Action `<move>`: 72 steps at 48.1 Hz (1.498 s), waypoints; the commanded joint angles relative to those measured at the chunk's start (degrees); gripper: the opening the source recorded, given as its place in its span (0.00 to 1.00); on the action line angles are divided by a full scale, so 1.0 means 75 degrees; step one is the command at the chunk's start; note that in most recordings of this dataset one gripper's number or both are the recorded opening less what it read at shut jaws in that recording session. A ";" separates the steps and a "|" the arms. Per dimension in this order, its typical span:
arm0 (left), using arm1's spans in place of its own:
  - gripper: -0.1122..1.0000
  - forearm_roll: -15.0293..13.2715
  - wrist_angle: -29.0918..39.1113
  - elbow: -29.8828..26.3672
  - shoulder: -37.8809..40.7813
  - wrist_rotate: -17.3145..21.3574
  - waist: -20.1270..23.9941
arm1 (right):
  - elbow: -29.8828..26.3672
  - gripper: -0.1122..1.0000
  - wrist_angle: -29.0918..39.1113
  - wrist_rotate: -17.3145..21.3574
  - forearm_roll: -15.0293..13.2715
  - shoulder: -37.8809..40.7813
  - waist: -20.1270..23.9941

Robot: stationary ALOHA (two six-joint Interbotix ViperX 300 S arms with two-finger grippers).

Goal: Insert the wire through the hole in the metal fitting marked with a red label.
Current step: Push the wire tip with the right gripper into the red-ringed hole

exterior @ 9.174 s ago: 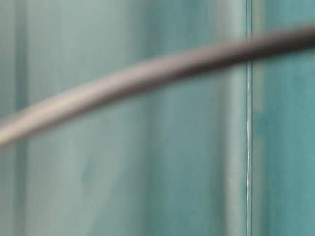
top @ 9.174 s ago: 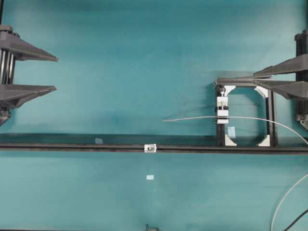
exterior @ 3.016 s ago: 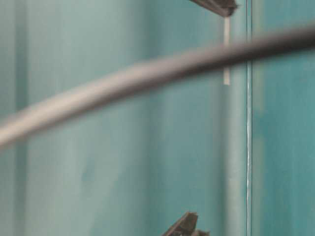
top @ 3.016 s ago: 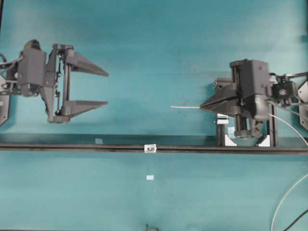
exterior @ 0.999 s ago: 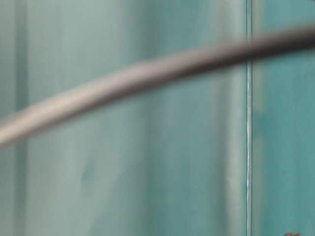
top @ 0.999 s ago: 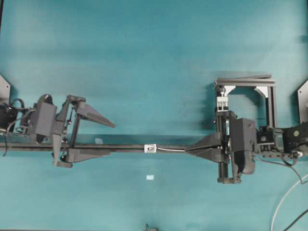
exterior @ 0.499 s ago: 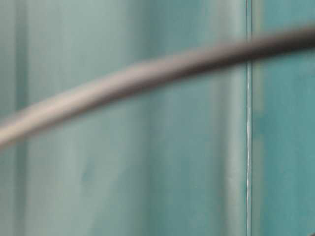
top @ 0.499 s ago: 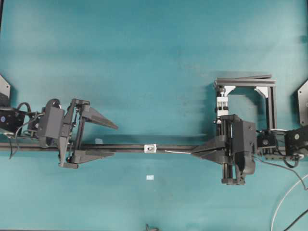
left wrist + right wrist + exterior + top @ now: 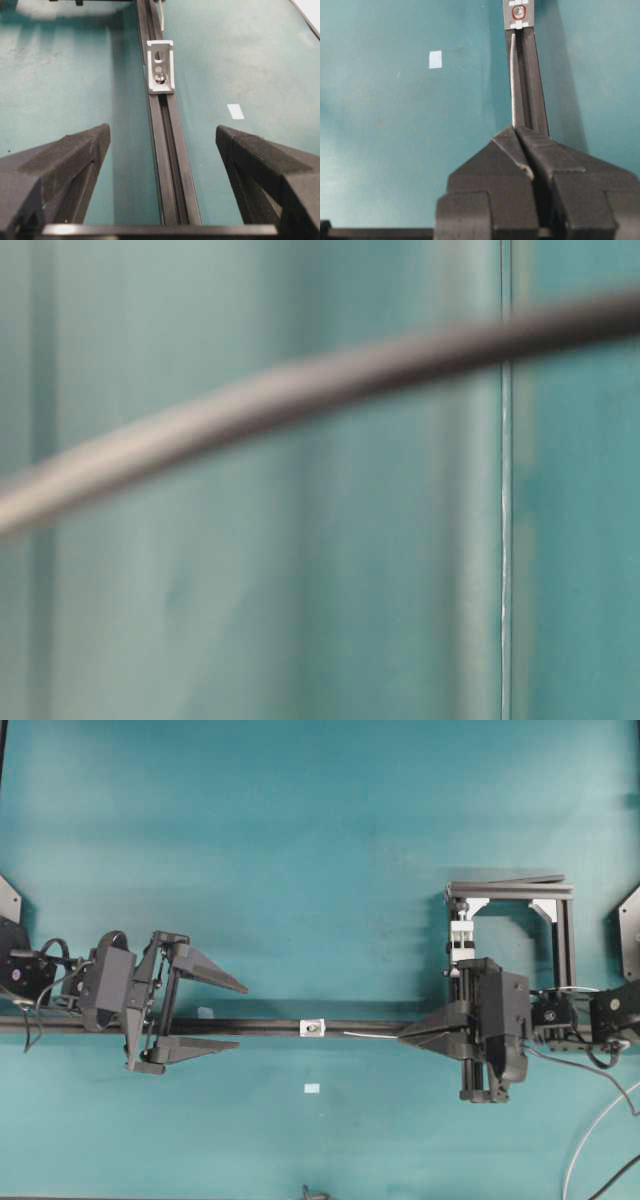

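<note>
So we've got the right gripper (image 9: 403, 1037) clamped tight on the wire (image 9: 513, 80), whose free end pokes along the black rail (image 9: 260, 1026) toward the metal fitting (image 9: 313, 1028), the tip near it but not touching. That fitting sits on the rail about mid-table (image 9: 300, 840), its red-ringed hole (image 9: 519, 10) facing the wire. Our left gripper (image 9: 240, 1016) is spread wide, one finger on either side of the rail.
</note>
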 commanded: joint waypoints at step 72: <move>0.58 -0.0012 0.0000 -0.0094 -0.0234 -0.0012 -0.0023 | -0.0387 0.09 -0.0316 -0.0187 -0.0082 0.0305 0.0000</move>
